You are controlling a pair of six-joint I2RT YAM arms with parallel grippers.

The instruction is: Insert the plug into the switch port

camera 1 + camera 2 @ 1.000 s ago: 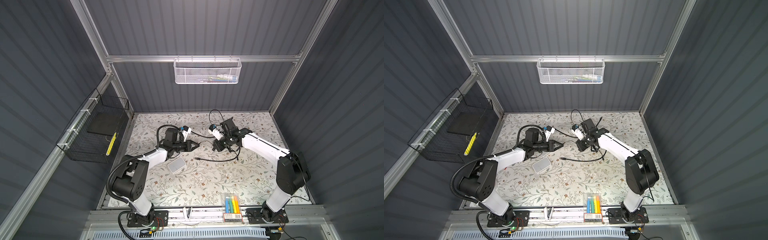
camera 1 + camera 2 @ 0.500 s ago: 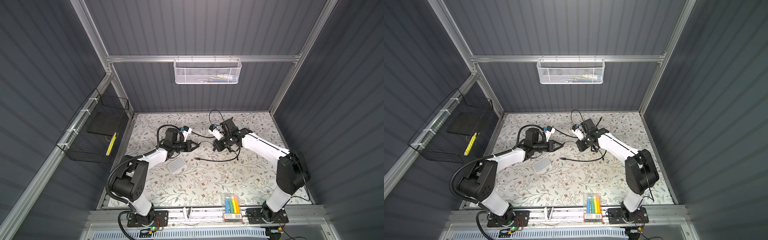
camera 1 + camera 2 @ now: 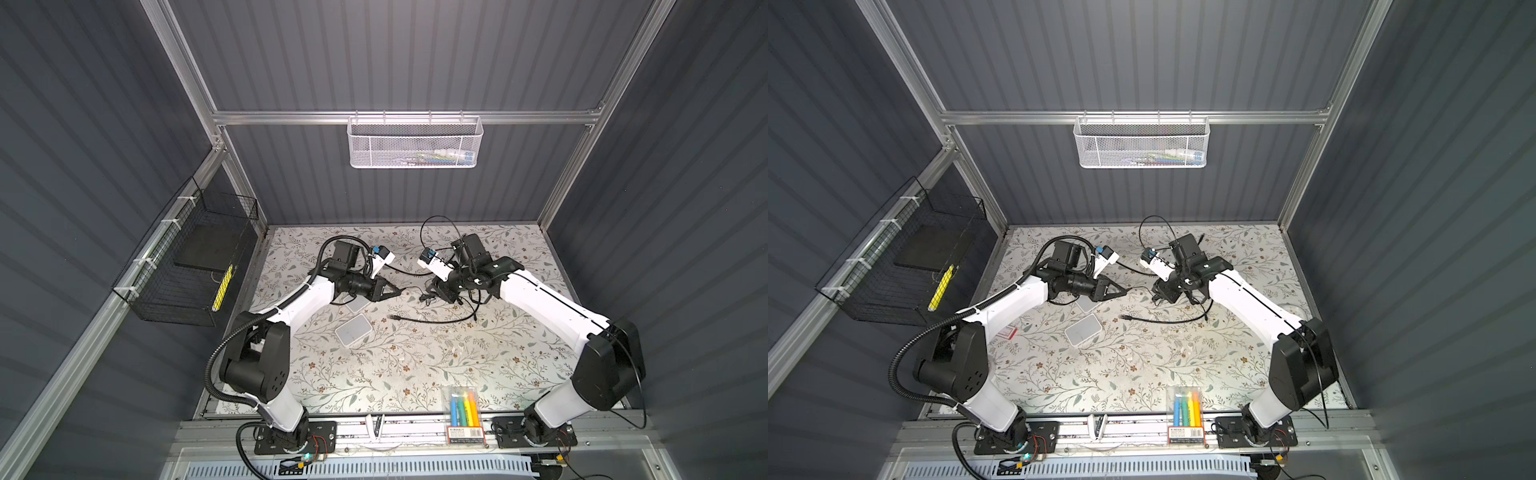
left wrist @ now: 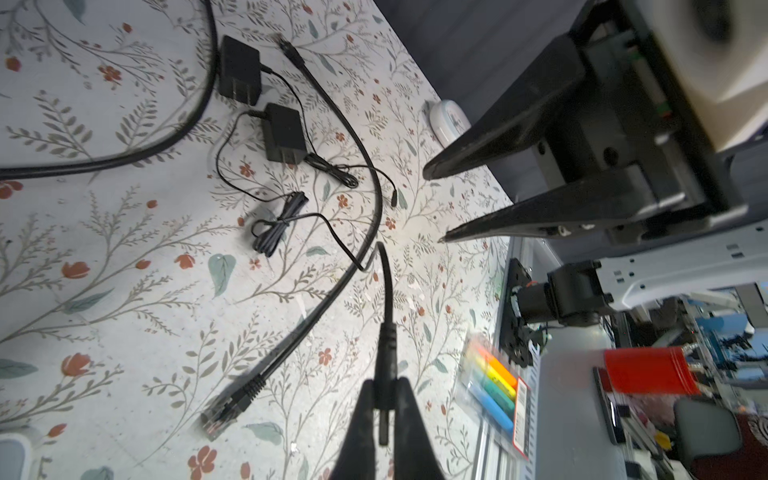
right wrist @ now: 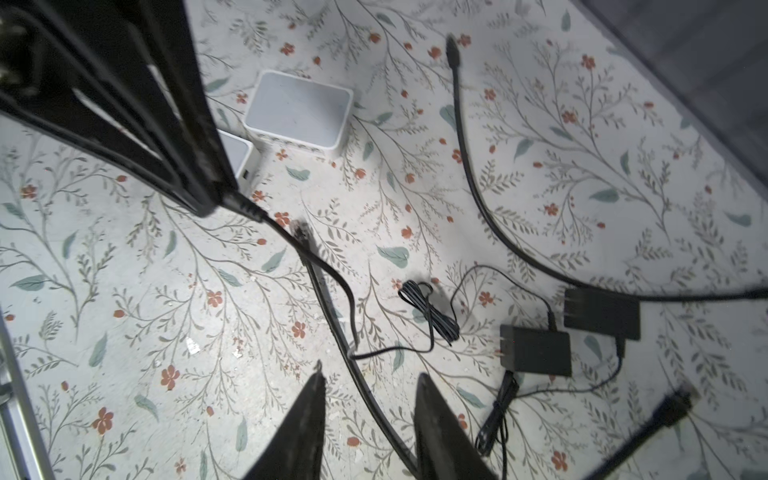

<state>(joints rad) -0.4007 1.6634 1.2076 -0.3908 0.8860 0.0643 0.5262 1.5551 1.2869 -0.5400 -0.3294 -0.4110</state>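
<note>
On the table (image 3: 415, 365), the near switch (image 3: 353, 329) lies just before the far switch (image 3: 358, 305). The network cable (image 3: 436, 321) lies to their right, and the marker pack (image 3: 463, 405) is at the front edge.

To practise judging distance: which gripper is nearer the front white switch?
Left. The left gripper hangs just behind the switch; the right gripper is farther off, to the right, over cables.

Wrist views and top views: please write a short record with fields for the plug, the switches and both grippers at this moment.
left gripper: shut on power plug, held above the floral mat
right gripper: open, empty
white switches: two, lying on the mat; plug not yet inserted
ethernet cable: loose on the mat
power adapters: two, on the mat
</note>
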